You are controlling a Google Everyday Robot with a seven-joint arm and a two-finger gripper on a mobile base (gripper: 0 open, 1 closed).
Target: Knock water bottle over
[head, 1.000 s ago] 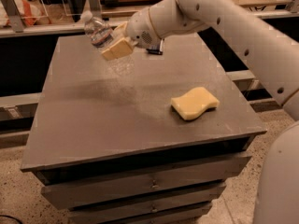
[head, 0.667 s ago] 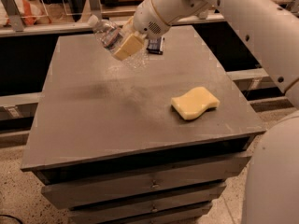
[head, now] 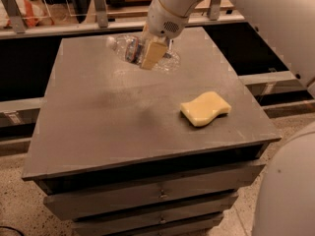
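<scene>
The water bottle (head: 129, 49) is clear plastic with a white cap. It is held on its side above the far middle of the grey table (head: 108, 117), its cap pointing left. My gripper (head: 153, 54) hangs from the white arm (head: 172, 9) and is right over the middle of the bottle, covering part of its body. Its tan tip is against the bottle. The gripper is holding it.
A yellow wavy sponge (head: 205, 108) lies on the right side of the table. The table has drawers (head: 157, 195) in its front. A metal rail and shelving (head: 98, 9) stand behind the far edge. My white body (head: 290, 191) fills the right.
The bottle was tilted at the gripper over the far left of the table. It now is held more level above the table. The gripper has moved to the right with it.
</scene>
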